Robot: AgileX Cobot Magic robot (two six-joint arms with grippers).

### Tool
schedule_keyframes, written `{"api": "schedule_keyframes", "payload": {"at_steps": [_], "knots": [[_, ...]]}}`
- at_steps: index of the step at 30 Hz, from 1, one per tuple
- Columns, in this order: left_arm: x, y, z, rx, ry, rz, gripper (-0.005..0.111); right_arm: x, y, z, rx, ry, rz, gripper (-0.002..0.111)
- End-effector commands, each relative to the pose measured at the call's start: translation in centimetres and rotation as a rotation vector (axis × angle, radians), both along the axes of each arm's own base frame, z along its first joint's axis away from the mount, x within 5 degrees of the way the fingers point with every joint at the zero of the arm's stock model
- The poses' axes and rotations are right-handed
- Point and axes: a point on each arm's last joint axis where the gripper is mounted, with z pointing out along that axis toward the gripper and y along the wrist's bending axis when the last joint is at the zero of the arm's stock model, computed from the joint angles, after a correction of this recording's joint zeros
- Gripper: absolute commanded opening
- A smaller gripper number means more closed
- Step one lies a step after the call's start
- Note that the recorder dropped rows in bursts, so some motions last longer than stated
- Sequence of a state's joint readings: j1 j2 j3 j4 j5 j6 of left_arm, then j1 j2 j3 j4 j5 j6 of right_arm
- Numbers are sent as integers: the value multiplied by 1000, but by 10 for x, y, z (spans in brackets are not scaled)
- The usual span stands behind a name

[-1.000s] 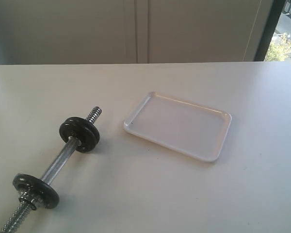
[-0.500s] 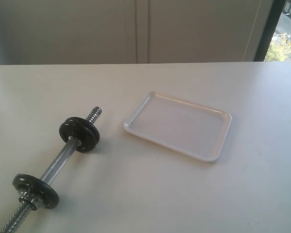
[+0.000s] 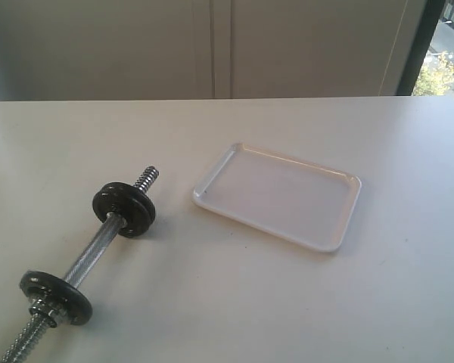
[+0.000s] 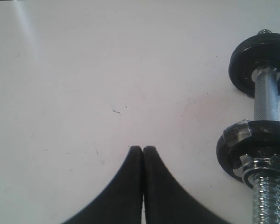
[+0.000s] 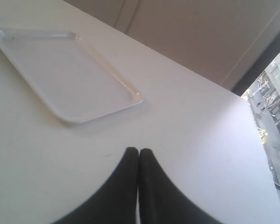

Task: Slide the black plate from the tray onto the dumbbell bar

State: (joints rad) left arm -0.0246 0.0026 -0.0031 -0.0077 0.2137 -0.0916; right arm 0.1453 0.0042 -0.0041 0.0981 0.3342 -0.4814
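Lying slantwise on the white tabletop (image 3: 212, 302), the dumbbell bar (image 3: 91, 253) carried the black plate (image 3: 123, 209) near its bare threaded end, with a duller black disc (image 3: 55, 296) farther along. The white tray (image 3: 278, 195) sat apart, to its right in the exterior view. The left gripper (image 4: 143, 148) and right gripper (image 5: 138, 150) had their jaws pressed together, holding nothing.

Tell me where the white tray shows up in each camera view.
Exterior view: the tray sits right of centre, right of the dumbbell bar.
Left wrist view: not in it.
Right wrist view: the tray lies beyond the shut fingers.
Shared landmark: the window, in exterior and right wrist views.
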Motion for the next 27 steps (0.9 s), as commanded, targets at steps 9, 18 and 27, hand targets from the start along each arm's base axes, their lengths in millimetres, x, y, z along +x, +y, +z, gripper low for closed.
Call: {"api": "schedule_keyframes", "payload": {"at_steps": [9, 18, 27], "knots": [[0, 0, -1, -1, -2, -6, 0, 1, -6, 0, -36, -22, -91, 0], [0, 0, -1, -1, -2, -6, 0, 1, -6, 0, -29, -22, -95, 0], [0, 0, -1, -1, -2, -6, 0, 1, -6, -1, -31, -10, -94, 0]]}}
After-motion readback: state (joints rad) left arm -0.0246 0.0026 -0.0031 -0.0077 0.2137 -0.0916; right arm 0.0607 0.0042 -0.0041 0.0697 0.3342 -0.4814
